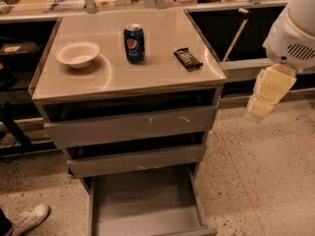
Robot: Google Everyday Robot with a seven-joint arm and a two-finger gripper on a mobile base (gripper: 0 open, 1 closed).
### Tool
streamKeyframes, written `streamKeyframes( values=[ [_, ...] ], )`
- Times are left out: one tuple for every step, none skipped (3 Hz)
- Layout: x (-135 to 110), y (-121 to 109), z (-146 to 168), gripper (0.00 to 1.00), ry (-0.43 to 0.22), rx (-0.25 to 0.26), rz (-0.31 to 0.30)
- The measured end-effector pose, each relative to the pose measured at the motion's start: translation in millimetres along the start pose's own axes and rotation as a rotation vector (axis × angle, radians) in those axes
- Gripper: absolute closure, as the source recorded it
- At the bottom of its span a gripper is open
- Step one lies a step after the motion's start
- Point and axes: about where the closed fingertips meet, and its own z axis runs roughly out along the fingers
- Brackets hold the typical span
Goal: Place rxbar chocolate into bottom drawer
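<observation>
Gripper off to the right, bar on the cabinet top

The gripper (263, 98) hangs in the air right of the cabinet (129, 126), well apart from it, touching nothing; how wide it stands I cannot tell. The rxbar chocolate (187, 58) lies flat near the top's right edge, right of the Pepsi can (134, 43) and the white bowl (77, 53). The bottom drawer (145, 200) stands pulled out, floor bare.

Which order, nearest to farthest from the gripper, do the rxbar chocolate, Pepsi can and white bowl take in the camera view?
The gripper hangs right of the cabinet.
1. rxbar chocolate, right side of the top.
2. Pepsi can, middle.
3. white bowl, left side.
</observation>
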Motion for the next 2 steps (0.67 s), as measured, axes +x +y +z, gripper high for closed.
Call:
streamKeyframes(
  values=[
    [-3,-26,30,0.00,0.082,-0.011,0.141],
    [-13,-44,55,0.00,0.123,-0.055,0.220]
  ],
)
